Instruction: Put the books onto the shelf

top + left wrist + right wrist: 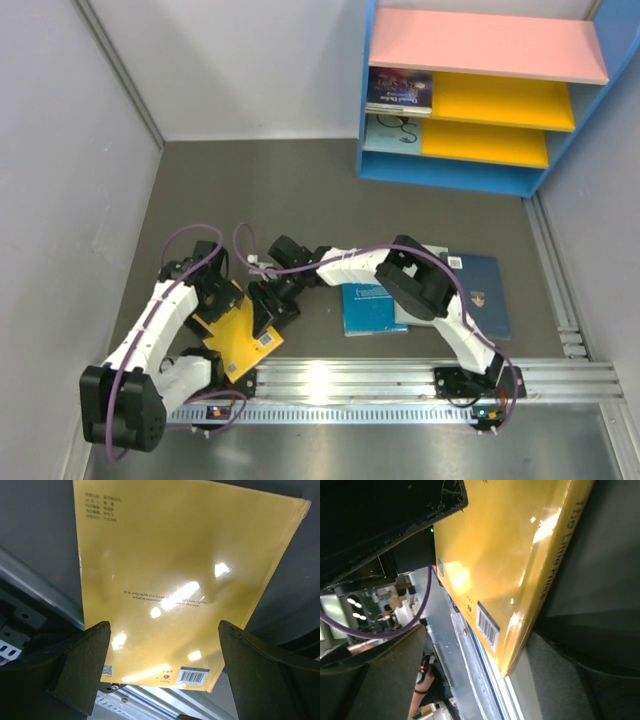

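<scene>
In the top view, the shelf stood at the far right of the table, with a purple book on its upper yellow board and a pale book on the lower one; their titles were too small to read. The yellow book lay flat near the left arm's base, its near corner over the aluminium rail. A teal-blue book and a navy book lay flat further right. The left arm was folded, with the left gripper over the yellow book's far edge. The right arm extended leftward, with the right gripper at the same book's right edge. In the left wrist view, the cover carried a partly glared line beginning "It is only with the heart", a barcode sticker and a QR code. The jaws stood wide apart, clamping nothing. In the right wrist view, the spine lettering read "The Little Prince". The jaws stood wide apart, straddling the book's corner; contact could not be determined.
</scene>
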`<action>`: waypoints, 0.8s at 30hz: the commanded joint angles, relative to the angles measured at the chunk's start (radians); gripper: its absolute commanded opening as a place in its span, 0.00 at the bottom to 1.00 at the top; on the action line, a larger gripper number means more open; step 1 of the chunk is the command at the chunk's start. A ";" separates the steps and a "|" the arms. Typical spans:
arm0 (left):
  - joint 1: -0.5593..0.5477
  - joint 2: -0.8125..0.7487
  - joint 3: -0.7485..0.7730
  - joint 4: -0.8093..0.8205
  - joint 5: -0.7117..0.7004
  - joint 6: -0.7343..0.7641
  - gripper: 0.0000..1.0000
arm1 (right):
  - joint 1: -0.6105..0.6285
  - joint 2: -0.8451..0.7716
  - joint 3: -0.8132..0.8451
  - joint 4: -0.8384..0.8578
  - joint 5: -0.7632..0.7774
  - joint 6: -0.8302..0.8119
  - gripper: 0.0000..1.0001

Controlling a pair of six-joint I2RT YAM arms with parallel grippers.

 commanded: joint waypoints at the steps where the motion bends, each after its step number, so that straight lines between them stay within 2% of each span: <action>1: -0.024 -0.011 -0.042 0.072 0.033 -0.057 0.93 | 0.031 0.106 -0.108 0.057 0.041 0.032 0.79; 2: -0.024 -0.019 -0.076 0.083 0.053 -0.070 0.91 | 0.031 0.108 -0.121 0.108 0.030 0.046 0.66; 5: -0.027 -0.051 -0.084 0.107 0.056 -0.068 0.90 | 0.025 0.103 -0.145 0.166 0.025 0.083 0.42; 6: -0.027 -0.057 -0.086 0.109 0.055 -0.067 0.90 | 0.017 0.099 -0.159 0.188 0.025 0.118 0.39; 7: -0.027 -0.068 -0.089 0.109 0.056 -0.065 0.90 | 0.016 0.100 -0.167 0.249 0.025 0.144 0.27; 9: -0.026 -0.086 -0.095 0.112 0.061 -0.065 0.90 | -0.003 0.106 -0.185 0.312 0.018 0.233 0.15; 10: -0.026 -0.094 -0.093 0.113 0.067 -0.065 0.90 | -0.007 0.109 -0.191 0.372 0.019 0.259 0.02; 15: -0.026 -0.157 0.006 0.136 0.093 -0.015 0.90 | -0.070 0.033 -0.322 0.634 0.021 0.434 0.00; 18: -0.026 -0.151 0.152 0.133 0.053 0.064 0.91 | -0.133 -0.080 -0.415 0.699 0.031 0.487 0.00; 20: -0.026 -0.135 0.233 0.162 0.039 0.100 0.93 | -0.192 -0.190 -0.466 0.691 0.040 0.488 0.00; 24: -0.024 -0.088 0.305 0.291 0.130 0.142 0.95 | -0.303 -0.398 -0.507 0.583 0.054 0.464 0.00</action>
